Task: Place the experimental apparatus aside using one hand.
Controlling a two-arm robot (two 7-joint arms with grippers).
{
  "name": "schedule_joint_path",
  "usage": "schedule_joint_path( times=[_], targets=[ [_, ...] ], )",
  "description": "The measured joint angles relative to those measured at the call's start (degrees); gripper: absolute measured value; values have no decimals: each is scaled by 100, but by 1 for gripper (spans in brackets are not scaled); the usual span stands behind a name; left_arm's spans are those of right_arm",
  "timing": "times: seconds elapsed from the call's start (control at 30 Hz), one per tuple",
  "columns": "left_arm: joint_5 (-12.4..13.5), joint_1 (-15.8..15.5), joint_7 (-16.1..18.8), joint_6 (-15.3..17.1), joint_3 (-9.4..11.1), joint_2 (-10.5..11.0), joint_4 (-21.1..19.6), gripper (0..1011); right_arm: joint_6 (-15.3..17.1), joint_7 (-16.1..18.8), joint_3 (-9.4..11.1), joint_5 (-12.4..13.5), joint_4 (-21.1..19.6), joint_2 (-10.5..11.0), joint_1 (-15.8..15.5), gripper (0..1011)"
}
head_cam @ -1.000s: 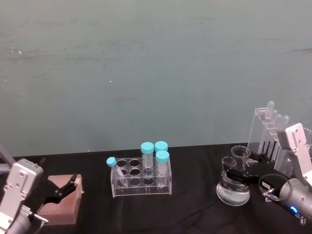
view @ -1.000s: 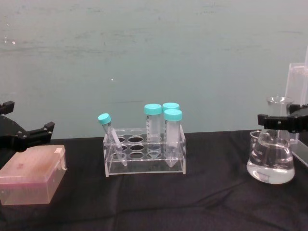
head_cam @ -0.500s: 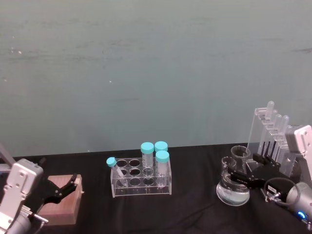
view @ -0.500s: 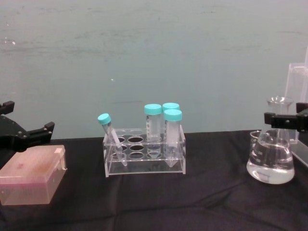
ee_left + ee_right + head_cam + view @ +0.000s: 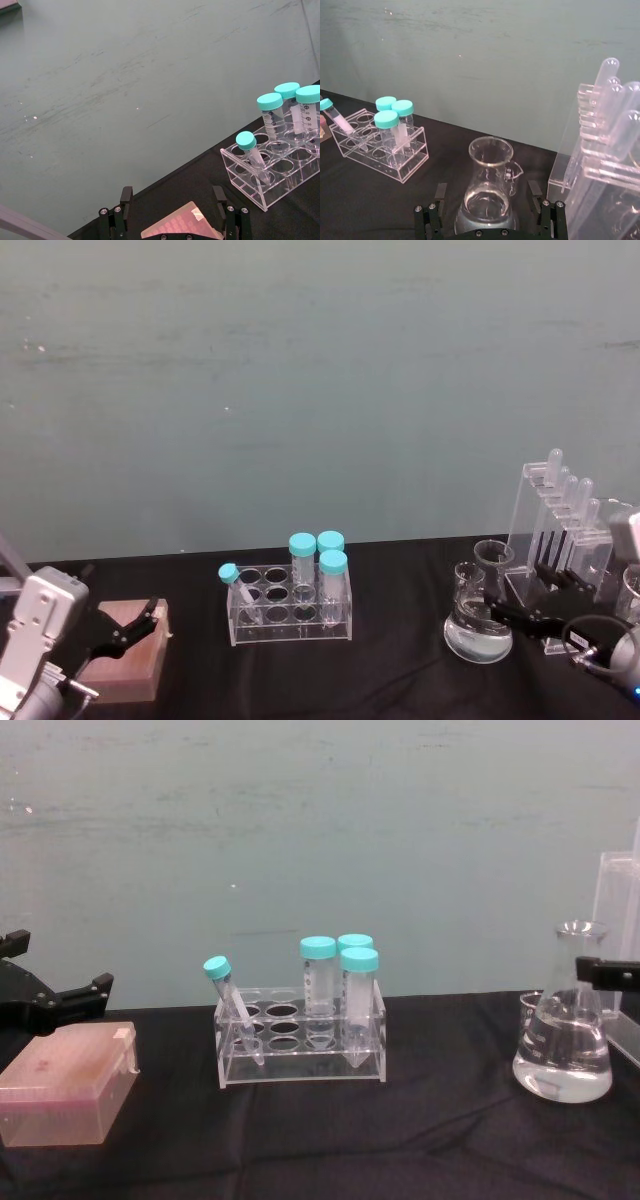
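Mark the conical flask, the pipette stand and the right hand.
conical flask (image 5: pixel 562 1055), chest view, on its liquid-filled body.
pipette stand (image 5: pixel 536 522), head view, on its clear sloping side panel.
right hand (image 5: pixel 489 204), right wrist view, midway between its open fingertips, either side of the flask.

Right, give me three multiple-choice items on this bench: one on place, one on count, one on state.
1. The flask stands:
A. left of the rack
B. between the rack and the pipette stand
C. on the pink box

2. Teal-capped tubes in the rack:
A. two
B. four
C. six

3. The right end effector is:
A. open, fingers either side of the flask
B. shut on the flask
C. holding a tube

Key: 1 B, head view shows it between them; 2 B, three upright, one leaning; 3 A, gaps beside the glass in the right wrist view.
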Motion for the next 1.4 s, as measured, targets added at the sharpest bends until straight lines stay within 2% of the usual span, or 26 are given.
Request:
schedule_joint_path(
  times=[0.2, 0.3, 0.53, 1.27, 1.4],
  targets=[
    [0, 0, 0, 0, 0, 0, 0, 1000, 57, 37, 47, 98, -148, 94, -140, 1000],
    [0, 0, 0, 0, 0, 0, 0, 1000, 55, 166, 37, 174, -240, 174, -223, 1000],
    [0, 0, 0, 0, 0, 0, 0, 1000, -10, 460, -128, 311, -407, 362, -352, 1000],
    [0, 0, 0, 0, 0, 0, 0, 1000, -491, 1068, -679, 613, -372, 661, -191, 1000],
    [0, 0, 1, 0, 0, 0, 0, 1000, -491, 1069, -675, 613, -370, 661, -191, 1000]
  ],
)
